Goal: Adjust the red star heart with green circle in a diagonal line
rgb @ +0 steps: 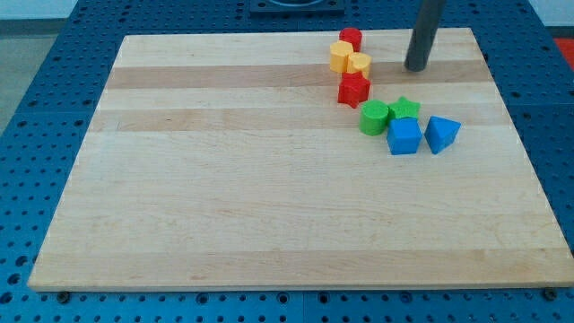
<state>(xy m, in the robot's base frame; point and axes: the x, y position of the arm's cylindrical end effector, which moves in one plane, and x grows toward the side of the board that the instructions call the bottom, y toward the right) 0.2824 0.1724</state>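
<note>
Rod tip (415,67) bare, holding nothing, touching no block. Red star (353,90) lies toward view's left and slightly below tip, near. Green circle (374,117) just below-right of star, apart. Yellow heart (359,64) touching star's top.

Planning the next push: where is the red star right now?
The red star sits in the view's upper right, just below the yellow blocks and up-left of the green circle; my tip is to its right.

Blue cube (404,136) touching green star (405,108).
</note>
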